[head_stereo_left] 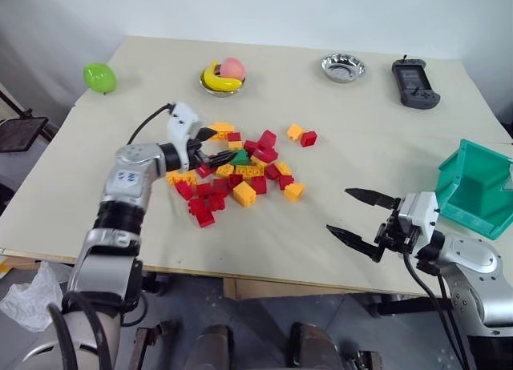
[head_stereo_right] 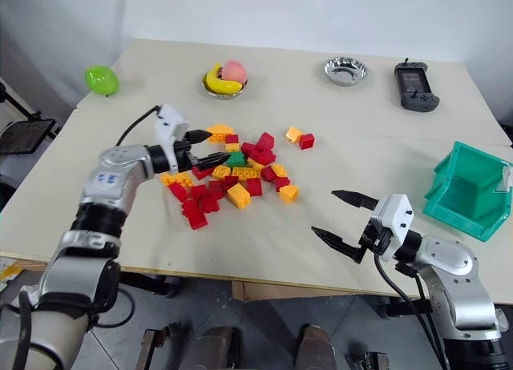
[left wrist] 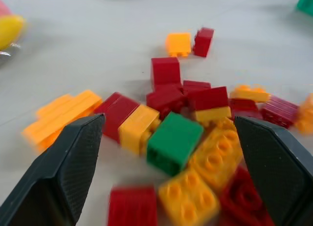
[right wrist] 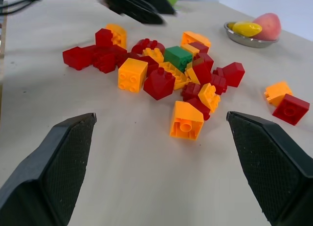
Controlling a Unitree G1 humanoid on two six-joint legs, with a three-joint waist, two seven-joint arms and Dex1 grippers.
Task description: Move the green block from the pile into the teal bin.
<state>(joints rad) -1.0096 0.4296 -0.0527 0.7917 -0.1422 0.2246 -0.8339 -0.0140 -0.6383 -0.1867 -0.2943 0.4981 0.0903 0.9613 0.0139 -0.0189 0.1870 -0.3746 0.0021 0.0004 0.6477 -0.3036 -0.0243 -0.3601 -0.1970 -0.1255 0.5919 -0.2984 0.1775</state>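
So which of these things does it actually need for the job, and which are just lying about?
Needed:
- green block, sitting in the pile of red, yellow and orange bricks
- teal bin
- left claw, open at the pile

Just lying about:
- bright green fruit
- bowl of fruit
- empty steel bowl
- black handheld device

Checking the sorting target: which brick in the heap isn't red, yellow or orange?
The green brick, the sole green one, sits mid-heap between the open left gripper's fingers.
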